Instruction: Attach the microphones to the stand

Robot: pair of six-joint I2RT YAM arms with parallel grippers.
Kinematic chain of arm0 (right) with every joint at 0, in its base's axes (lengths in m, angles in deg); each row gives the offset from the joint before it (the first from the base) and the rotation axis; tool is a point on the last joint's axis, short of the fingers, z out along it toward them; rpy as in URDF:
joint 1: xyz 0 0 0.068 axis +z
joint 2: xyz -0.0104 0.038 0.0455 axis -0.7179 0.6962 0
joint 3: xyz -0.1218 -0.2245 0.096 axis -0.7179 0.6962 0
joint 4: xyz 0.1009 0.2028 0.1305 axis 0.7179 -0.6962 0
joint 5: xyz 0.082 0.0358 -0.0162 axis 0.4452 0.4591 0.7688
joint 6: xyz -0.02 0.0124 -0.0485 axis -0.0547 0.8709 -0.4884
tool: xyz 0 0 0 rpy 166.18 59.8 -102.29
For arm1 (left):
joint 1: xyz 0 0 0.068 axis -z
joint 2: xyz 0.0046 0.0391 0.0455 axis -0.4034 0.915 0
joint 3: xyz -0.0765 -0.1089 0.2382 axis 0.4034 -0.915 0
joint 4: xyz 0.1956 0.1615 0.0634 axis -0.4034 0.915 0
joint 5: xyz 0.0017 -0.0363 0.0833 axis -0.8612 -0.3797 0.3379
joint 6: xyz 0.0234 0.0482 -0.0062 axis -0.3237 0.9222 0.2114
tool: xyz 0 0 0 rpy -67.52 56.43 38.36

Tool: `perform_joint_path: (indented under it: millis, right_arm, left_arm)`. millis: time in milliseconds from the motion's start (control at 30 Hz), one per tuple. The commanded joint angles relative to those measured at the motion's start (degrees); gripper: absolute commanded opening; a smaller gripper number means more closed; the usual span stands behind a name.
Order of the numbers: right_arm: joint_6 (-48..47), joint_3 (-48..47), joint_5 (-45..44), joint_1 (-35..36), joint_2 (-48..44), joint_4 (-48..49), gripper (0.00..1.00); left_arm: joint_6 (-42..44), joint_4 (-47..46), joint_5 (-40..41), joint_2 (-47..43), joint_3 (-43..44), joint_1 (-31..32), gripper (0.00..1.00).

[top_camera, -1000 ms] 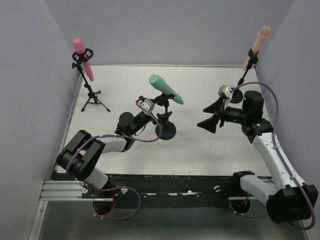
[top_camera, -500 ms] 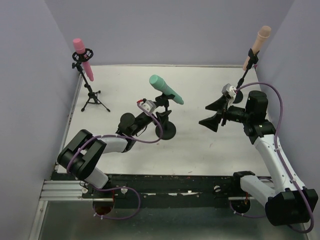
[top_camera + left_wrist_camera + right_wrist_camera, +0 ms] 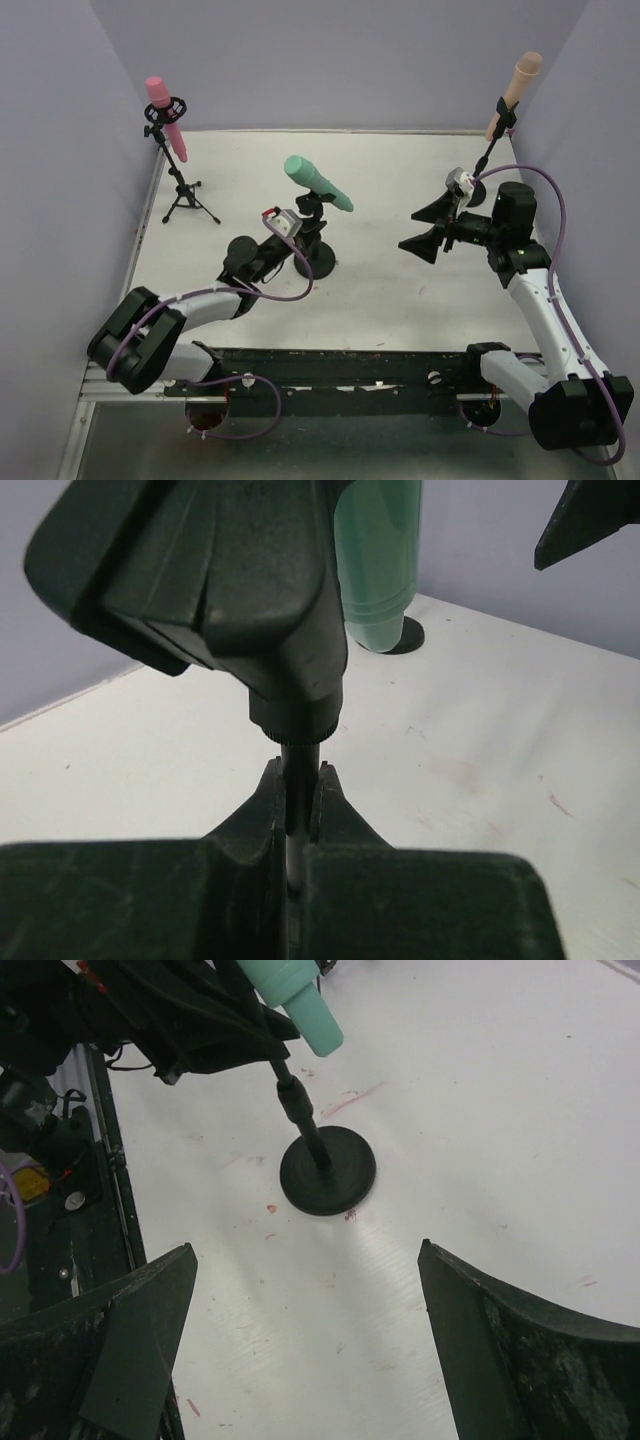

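Left gripper (image 3: 297,780) pinched shut on centre stand (image 3: 316,264) pole; right gripper (image 3: 428,228) wide open, empty.
Teal microphone (image 3: 318,183) clipped atop, tilted; a sideways tug could topple the stand across the surface (image 3: 400,290).

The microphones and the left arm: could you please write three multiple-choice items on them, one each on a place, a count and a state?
1. Where is the pink microphone?
A. at the table's far left corner
B. in the middle
C. at the far right corner

2. How many microphones sit in stands?
A. one
B. two
C. three

3. The left tool is
A. open above the table
B. shut on the rod of the round-base stand
C. shut on a loose microphone

Answers:
1 A: its tripod stand is by the left wall.
2 C: the pink microphone, teal microphone and peach microphone are each clipped in.
3 B: the left wrist view shows both fingers pinching the thin rod.
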Motion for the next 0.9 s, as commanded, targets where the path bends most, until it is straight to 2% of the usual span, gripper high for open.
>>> perform_joint_path:
  millis: [0,133,167,367,500,667,867]
  right_arm:
    - [0.5,0.5,2.2,-0.4,0.5,1.2,1.0]
    - [0.7,0.5,3.0,-0.4,0.4,1.3,1.0]
    - [0.9,0.4,3.3,-0.4,0.2,1.3,1.0]
    - [1.3,0.3,3.9,-0.5,-0.6,1.2,1.0]
    - [1.4,0.4,4.2,-0.4,-1.0,1.2,1.0]
    - [1.3,0.4,4.1,-0.5,-1.0,1.1,1.0]
    - [1.2,0.4,4.0,-0.5,-0.7,1.1,1.0]
  left_arm:
    - [4.1,3.4,8.3,-12.9,-2.6,-1.8,0.0]
    - [4.7,10.6,17.9,-22.6,-5.0,-7.2,0.0]
    - [4.4,14.9,22.3,-26.8,-6.0,-12.3,0.0]
    - [0.3,20.3,29.7,-30.6,-7.2,-22.7,0.0]
    - [-1.0,20.2,30.1,-30.6,-7.6,-28.8,0.0]
    - [-2.9,17.5,27.5,-26.3,-6.7,-37.5,0.0]
    - [-1.8,16.1,24.2,-21.4,-4.9,-42.8,0.0]
